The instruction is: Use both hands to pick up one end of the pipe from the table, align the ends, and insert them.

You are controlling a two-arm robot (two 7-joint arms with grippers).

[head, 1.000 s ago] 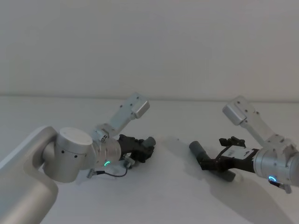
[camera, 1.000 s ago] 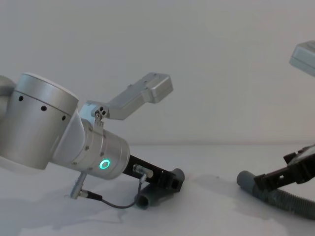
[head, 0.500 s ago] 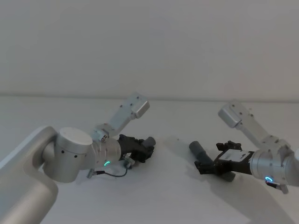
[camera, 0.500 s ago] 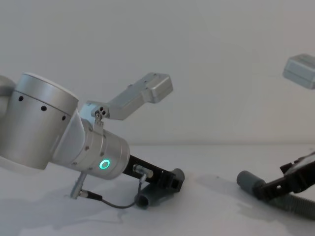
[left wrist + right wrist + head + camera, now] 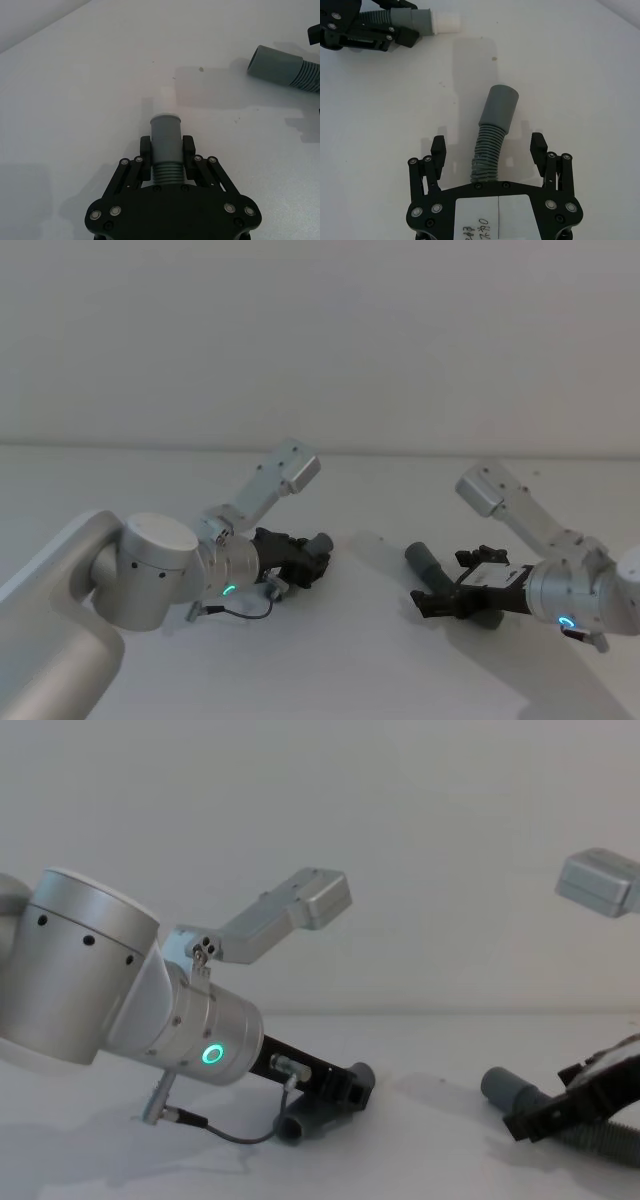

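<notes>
My left gripper [image 5: 166, 148] is shut on the short pipe piece [image 5: 165, 132], holding its smooth cuff where the ribs begin; the smooth grey end with a white tip points away from the wrist. In the head view this gripper [image 5: 300, 562] sits low over the table [image 5: 350, 670], left of centre. The longer ribbed hose [image 5: 490, 145] lies on the table with its grey cuff [image 5: 501, 104] towards the left gripper. Over the hose my right gripper [image 5: 488, 144] is open, one finger on each side of the ribbed part just behind the cuff, apart from it. In the head view the right gripper [image 5: 432, 600] is at centre right.
A thin black cable [image 5: 235, 1133] loops from the left wrist down to the table. The pale wall [image 5: 320, 340] rises behind the table's far edge. White table surface lies between the two pipe ends [image 5: 370, 560].
My right gripper has moved left across the hose and come lower, staying open. The left arm and its pipe piece have not moved.
</notes>
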